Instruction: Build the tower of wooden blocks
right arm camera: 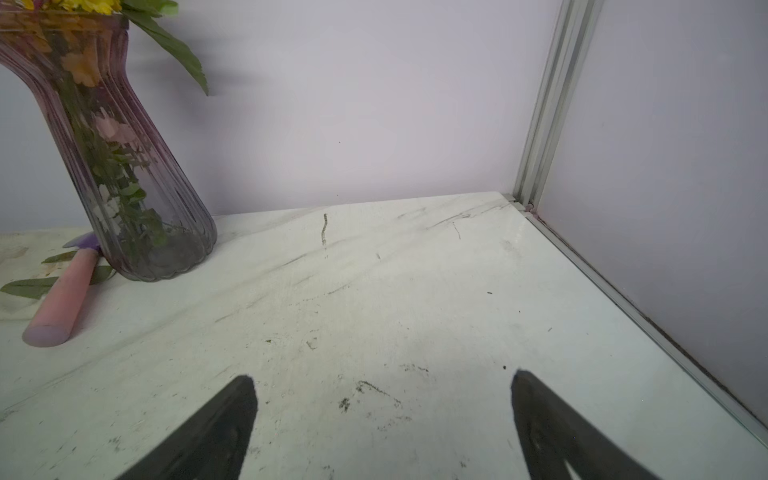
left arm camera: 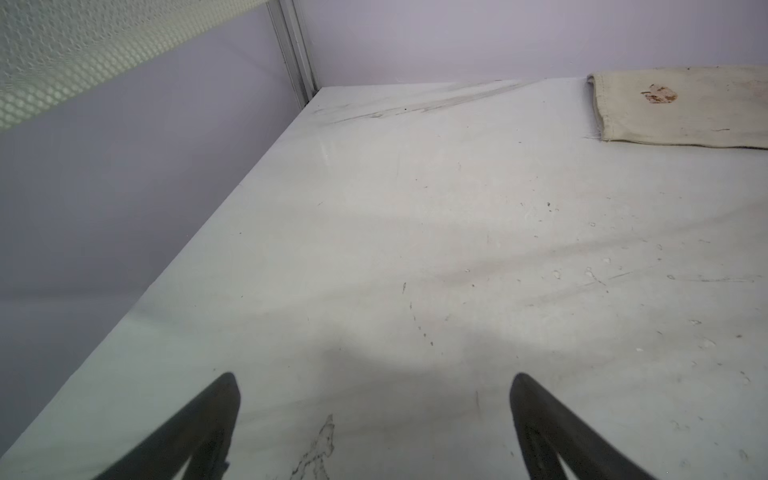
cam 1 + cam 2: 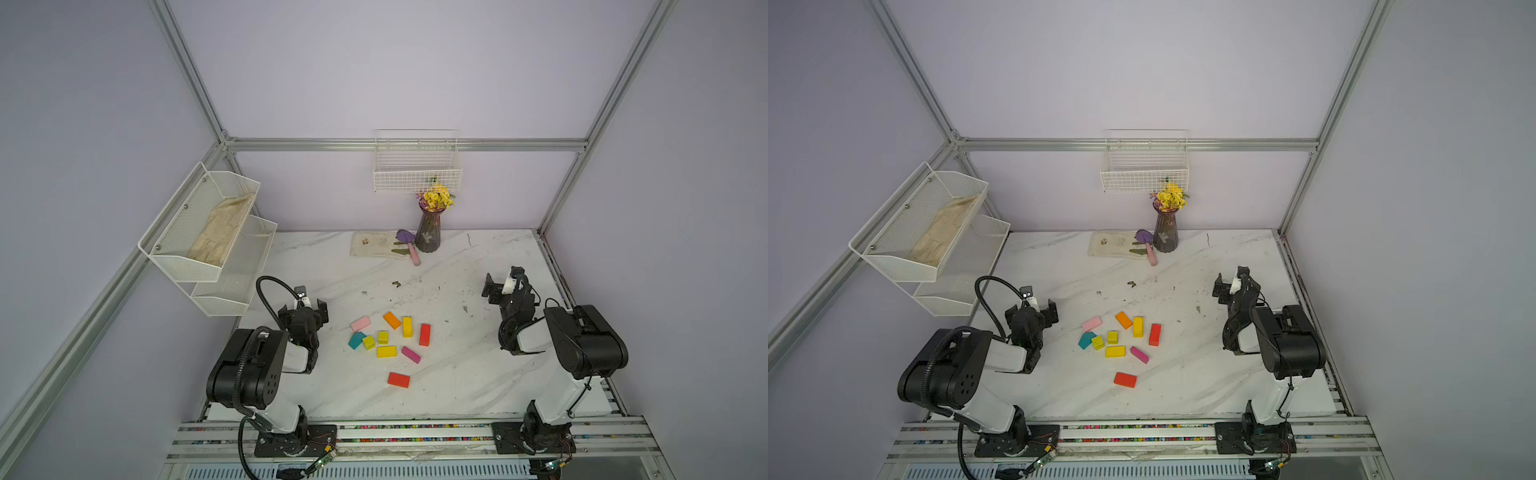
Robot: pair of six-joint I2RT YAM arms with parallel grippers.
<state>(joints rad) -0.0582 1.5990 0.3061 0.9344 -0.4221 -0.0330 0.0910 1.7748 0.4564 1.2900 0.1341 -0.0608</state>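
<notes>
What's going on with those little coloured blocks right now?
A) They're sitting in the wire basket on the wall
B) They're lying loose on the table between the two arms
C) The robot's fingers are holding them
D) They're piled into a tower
B: in both top views the wood blocks lie scattered flat on the table, none stacked on another.

Wood blocks (image 3: 386, 351) scattered on table (image 3: 457, 386) centre; vase (image 3: 428, 237) behind them, cloth (image 3: 370, 245) left of vase.

Soft, even overhead light, faint shadows under both arms, slight blur and wide-angle bending at edges
</notes>
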